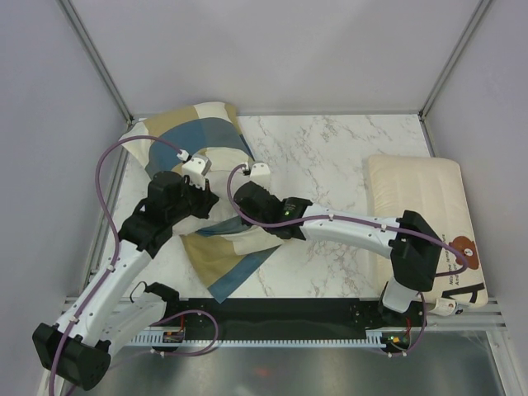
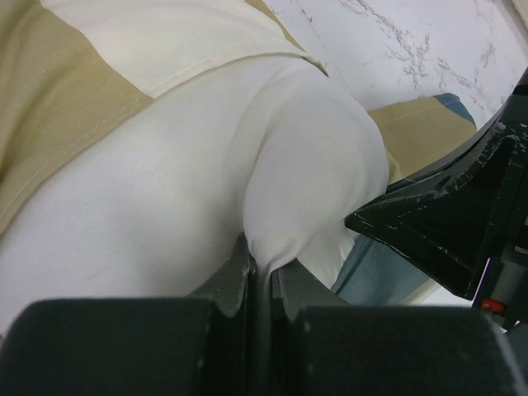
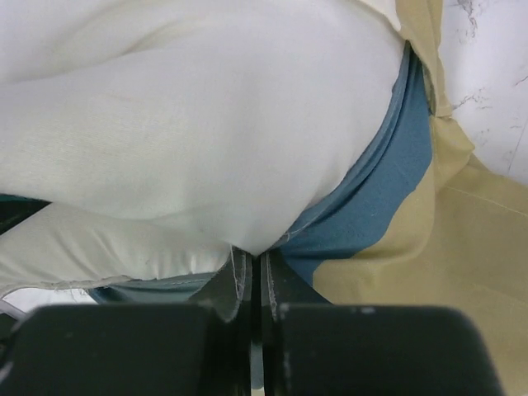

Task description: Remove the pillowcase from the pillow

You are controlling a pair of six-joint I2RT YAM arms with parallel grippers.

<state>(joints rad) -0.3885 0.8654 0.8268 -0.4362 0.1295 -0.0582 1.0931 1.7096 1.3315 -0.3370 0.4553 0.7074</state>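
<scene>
The pillowcase [image 1: 194, 132], with its blocks of blue, tan and cream, lies crumpled on the left half of the table [image 1: 330, 157], reaching from the far left corner toward the near edge. The pillow [image 2: 206, 181] is partly inside it: in the wrist views a plump white part bulges out of the open mouth of the cover, while the tan and cream cloth covers the rest. The left gripper [image 2: 260, 276] has its jaws closed together, and a fold of the white pillow cloth is pinched between them. The right gripper [image 3: 250, 268] is also closed. The blue edge of the pillowcase runs into its jaws, and the white pillow presses on them from above, so it seems to hold the cover's edge; whether pillow cloth is caught too, I cannot tell. Both grippers meet close together over the middle of the bundle, the right one just beside the left. On the right side of the table, well apart, lies a flatter cream bear-print pillow [image 1: 417, 198].
</scene>
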